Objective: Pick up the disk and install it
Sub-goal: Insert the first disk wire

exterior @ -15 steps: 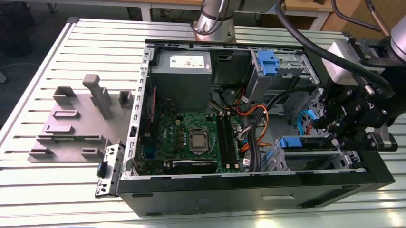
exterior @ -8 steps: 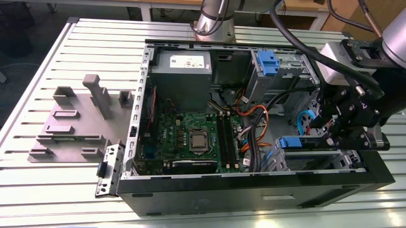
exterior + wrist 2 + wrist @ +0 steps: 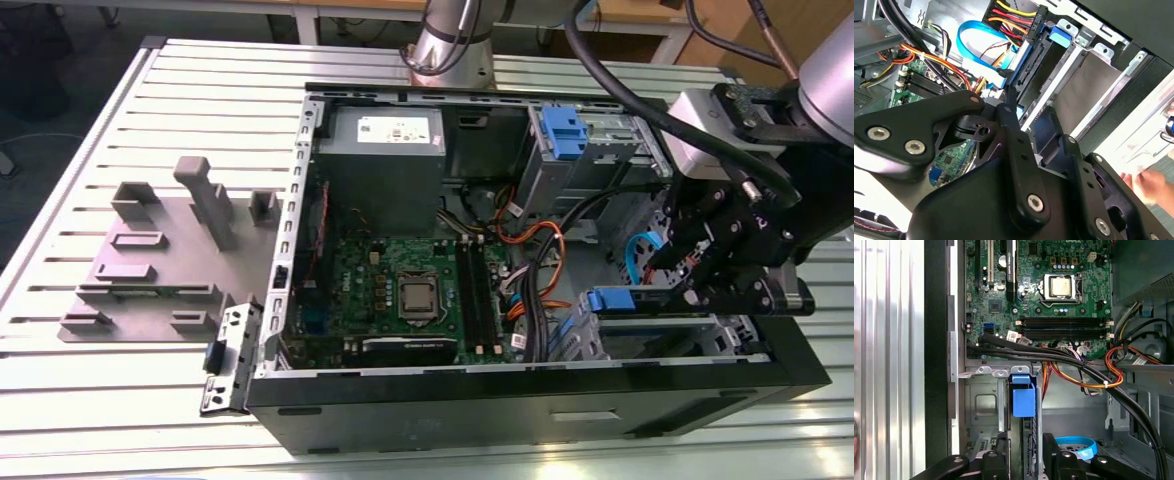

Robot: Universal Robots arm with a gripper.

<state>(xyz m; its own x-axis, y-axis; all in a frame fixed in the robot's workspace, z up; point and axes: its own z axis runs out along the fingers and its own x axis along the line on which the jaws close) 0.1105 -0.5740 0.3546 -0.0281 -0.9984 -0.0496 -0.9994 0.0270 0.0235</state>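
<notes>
The gripper point(image 3: 701, 295) point(image 3: 1031, 117) point(image 3: 1025, 450) is positioned over the lower drive cage point(image 3: 667, 335) point(image 3: 981, 405) of the open computer case point(image 3: 534, 400). Its fingers point(image 3: 1000, 452) are set narrow, one on each flat side of the disk point(image 3: 611, 298) point(image 3: 1030, 70) point(image 3: 1023, 397), and are closed on it.

The disk stands on edge between the fingers, seated in the cage slot. Its blue carrier tab projects just ahead of the gripper, toward the motherboard point(image 3: 400, 290) point(image 3: 1054, 315).

A black cable bundle point(image 3: 1044, 356) crosses just beyond the tab, between the gripper and the motherboard. A blue flat cable point(image 3: 974, 45) point(image 3: 1076, 445) loops close beside one finger. Red, yellow and orange wires point(image 3: 1014, 15) point(image 3: 1094, 382) run to a connector near the disk's end.

The power supply point(image 3: 380, 135) lies well beyond the gripper, across the motherboard. In the second wrist view a person's hand point(image 3: 1149, 182), blurred, appears outside the case wall, behind the gripper.
</notes>
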